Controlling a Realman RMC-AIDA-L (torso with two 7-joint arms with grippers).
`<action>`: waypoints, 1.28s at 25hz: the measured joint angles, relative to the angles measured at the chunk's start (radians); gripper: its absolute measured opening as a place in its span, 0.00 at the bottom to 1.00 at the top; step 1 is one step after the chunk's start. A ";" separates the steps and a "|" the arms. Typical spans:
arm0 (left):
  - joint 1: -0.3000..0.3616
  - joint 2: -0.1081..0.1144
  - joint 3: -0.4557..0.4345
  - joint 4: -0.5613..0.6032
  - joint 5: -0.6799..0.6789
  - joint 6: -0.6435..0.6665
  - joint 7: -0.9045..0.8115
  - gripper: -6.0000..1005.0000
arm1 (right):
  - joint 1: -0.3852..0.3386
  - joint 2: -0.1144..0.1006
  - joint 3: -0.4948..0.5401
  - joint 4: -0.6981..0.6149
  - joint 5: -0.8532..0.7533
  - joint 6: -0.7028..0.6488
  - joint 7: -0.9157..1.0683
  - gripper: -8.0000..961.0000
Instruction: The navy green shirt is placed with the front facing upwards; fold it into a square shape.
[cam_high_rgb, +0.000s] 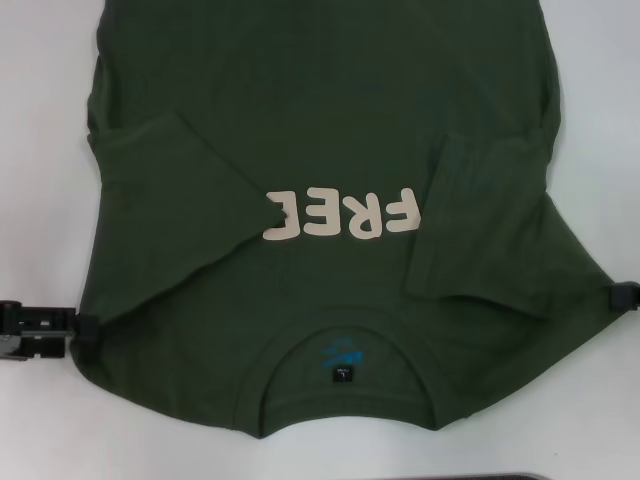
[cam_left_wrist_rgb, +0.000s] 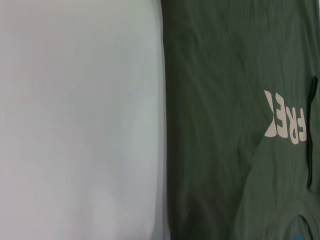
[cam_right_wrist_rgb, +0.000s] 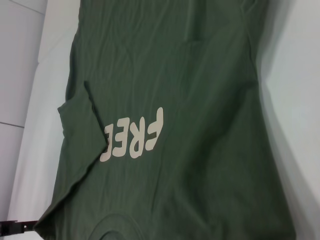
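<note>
Table: white top (cam_high_rgb: 40, 150), shirt lies flat on it.
Shirt: the navy green shirt (cam_high_rgb: 320, 100) fills most of the table, front up, neck end near the robot, hem end far away.
Word: "FREE" (cam_high_rgb: 340, 213) in cream on the chest; left sleeve hides the last E a bit.
Sleeves: both folded in over the chest, left sleeve (cam_high_rgb: 180, 170) and right sleeve (cam_high_rgb: 490, 210). That part looks done.
Left to do: body is long, not a square yet; prob needs a fold bringing neck and hem ends together.
Neck tag: small black tag (cam_high_rgb: 342, 376) inside the collar.
Left gripper: left gripper (cam_high_rgb: 45, 330) low at the shirt's left shoulder edge, touching or v. close. Grip: can't tell.
Right gripper: right gripper (cam_high_rgb: 624, 296), only a tip shows at the right shoulder edge. Grip: closed on the shirt.
</note>
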 joint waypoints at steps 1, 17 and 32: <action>-0.002 0.000 0.003 -0.005 0.000 -0.002 0.000 0.87 | 0.000 0.000 0.001 0.000 0.000 0.000 0.000 0.05; -0.022 0.003 0.020 -0.047 0.002 -0.016 0.002 0.87 | 0.010 -0.003 -0.002 0.000 0.001 0.000 0.010 0.05; -0.026 0.007 0.022 -0.048 0.003 -0.032 0.002 0.59 | 0.012 0.002 -0.002 0.000 0.001 0.000 0.008 0.05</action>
